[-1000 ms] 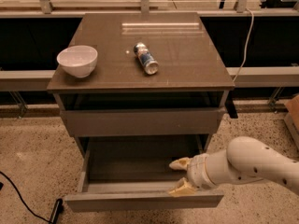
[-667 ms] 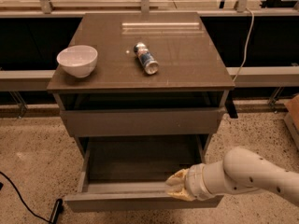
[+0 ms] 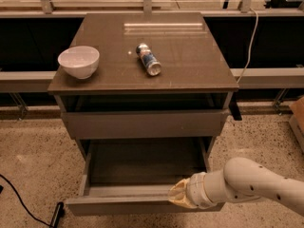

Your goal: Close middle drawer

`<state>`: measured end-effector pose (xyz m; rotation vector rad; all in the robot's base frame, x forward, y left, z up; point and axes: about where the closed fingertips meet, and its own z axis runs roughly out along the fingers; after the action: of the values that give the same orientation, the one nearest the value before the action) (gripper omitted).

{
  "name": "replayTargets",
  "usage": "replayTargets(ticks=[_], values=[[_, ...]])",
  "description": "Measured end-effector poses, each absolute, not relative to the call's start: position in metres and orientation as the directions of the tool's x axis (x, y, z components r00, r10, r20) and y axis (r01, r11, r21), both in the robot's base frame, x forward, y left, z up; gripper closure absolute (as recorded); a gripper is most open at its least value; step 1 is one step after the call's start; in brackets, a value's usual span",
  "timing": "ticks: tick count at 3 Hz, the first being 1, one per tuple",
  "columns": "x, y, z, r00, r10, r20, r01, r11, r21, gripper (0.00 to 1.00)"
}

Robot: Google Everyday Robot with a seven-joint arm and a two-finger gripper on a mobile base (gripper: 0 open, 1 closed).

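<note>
We see the wide, shallow grey-brown middle drawer (image 3: 118,206) with its plain, handle-less front pulled well out toward the near side, low in the scene beneath the cabinet's top drawer. Inside it we make out only its own bare floor and side walls, in shadow toward the far end.

The cream-coloured gripper (image 3: 176,194) sits at the near right part of this drawer, right at the upper edge of the drawer front. We cannot tell whether it touches the front, but the jaws are clenched, and they read as a single pale mass. The rounded white arm (image 3: 256,184) reaches in from the near right corner.

Above, the taller-fronted grey-brown top drawer (image 3: 142,124) stands with a dark gap between its front and the cabinet's top. On the smooth brown surface (image 3: 199,65) a white round bowl (image 3: 79,61) stands upright near the left edge, its inside showing only plain white. A small metal can with a blue-and-white label (image 3: 148,59) lies on its side near the middle, well apart from the bowl.

A thin black cable (image 3: 23,201) runs across the speckled floor (image 3: 33,146) at the near left, and a white cable (image 3: 250,42) hangs at the far right.
</note>
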<state>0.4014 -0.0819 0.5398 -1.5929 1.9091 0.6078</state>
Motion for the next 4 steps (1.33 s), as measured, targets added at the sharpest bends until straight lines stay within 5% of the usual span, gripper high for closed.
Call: replayTargets(ticks=[4], values=[[0.384, -0.067, 0.459, -0.122, -0.717, -0.686, -0.992, 0.118, 0.052, 1.00]])
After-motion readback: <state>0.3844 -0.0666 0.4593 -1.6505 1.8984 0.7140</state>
